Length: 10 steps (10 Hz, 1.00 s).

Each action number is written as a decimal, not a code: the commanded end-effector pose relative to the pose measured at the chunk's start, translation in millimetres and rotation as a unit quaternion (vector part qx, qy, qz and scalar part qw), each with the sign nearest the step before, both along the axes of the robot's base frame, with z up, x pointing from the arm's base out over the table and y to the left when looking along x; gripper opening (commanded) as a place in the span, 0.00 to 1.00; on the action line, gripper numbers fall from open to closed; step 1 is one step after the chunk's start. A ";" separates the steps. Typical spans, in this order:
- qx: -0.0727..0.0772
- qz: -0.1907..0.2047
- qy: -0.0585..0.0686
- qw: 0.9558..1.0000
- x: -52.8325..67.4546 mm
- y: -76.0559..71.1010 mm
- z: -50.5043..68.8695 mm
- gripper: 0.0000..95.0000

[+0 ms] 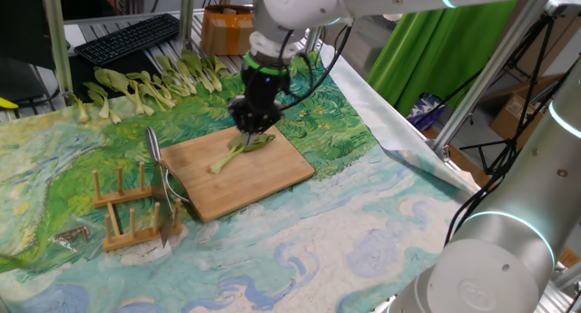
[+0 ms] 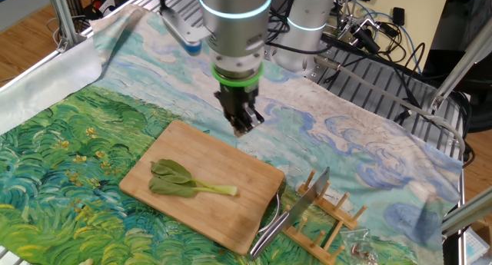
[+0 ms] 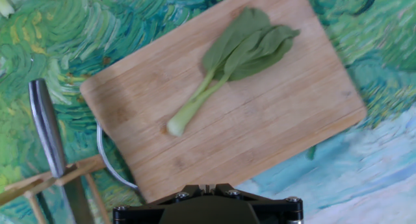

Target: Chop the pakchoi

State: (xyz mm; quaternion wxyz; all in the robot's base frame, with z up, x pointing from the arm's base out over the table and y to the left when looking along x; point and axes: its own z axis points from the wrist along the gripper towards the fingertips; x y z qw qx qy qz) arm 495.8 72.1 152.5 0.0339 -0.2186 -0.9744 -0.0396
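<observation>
A: How far along is the chopping?

B: Not begun. The pakchoi [image 2: 188, 182] lies whole on the board [image 2: 231, 211], just below and beside the gripper [image 2: 244, 125]. The knife [image 2: 300, 210] sits in the rack [image 2: 327, 219], untouched, well off to the gripper's side.

A: And the gripper?

B: Fully closed, holding nothing, hanging above the board's edge, pointing down.

One pakchoi [image 1: 241, 149] is being carried by one board [image 1: 272, 181] at the table's middle. One knife [image 1: 156, 150] and one rack [image 1: 127, 213] are being seen beside the board's edge. A row of other whole pakchoi [image 1: 154, 84], too overlapped for an exact count, is being seen along the table's far edge. One keyboard [image 1: 127, 36] is being seen beyond it.
</observation>
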 end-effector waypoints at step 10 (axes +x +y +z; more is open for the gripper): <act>-0.001 -0.046 0.011 0.999 9.6 37.9 -22.2 0.00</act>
